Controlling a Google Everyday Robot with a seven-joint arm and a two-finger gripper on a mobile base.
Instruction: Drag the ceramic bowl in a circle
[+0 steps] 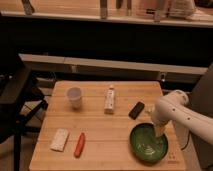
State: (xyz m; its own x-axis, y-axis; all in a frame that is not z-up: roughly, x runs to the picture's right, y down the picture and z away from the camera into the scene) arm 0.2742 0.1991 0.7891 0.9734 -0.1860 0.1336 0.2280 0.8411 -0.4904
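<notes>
Camera view has the ceramic bowl (145,145) sitting at the near right corner of the wooden table (120,125), close to both edges. The gripper (160,131) is dipped down at the bowl's right rim, jaws spread wide and not clamped on anything as far as I can make out. My worry is that an unclamped gripper could slip off that glossy rim mid-circle, or a wide loop could shove the bowl over the edge or into the small black object (136,109) just behind it. Bowl looks empty apart from pale rings inside, and the white cup (74,96) across the table seems empty too, though I can't really see into it.
</notes>
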